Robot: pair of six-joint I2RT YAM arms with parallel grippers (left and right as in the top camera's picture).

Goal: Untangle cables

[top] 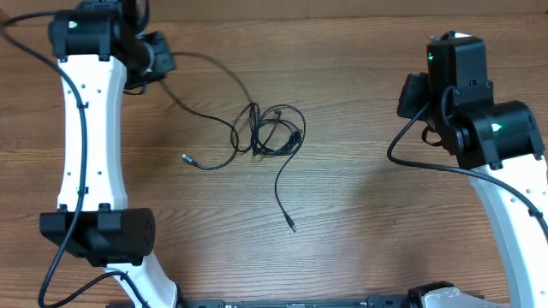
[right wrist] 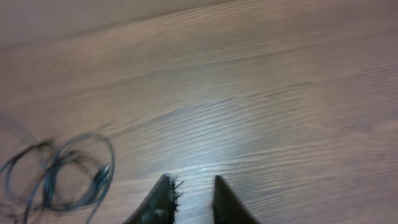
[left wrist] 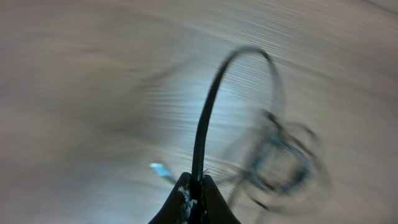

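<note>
Left fingers (left wrist: 177, 204) pinch thin black cables (left wrist: 205, 118); loops on wood-grain table (top: 360, 214).

The overhead camera looks straight down from high up, taking in the broad wooden surface (top: 360, 188) with the cables (top: 274, 130) near its middle. The left wrist camera sits close behind its tool (left wrist: 196, 186), facing down from well above a blurred surface, while the right wrist camera tilts down past its tool (right wrist: 193, 196) from close range. All three views share the cables, seen right of centre from the left wrist and at the lower left from the right wrist.
</note>
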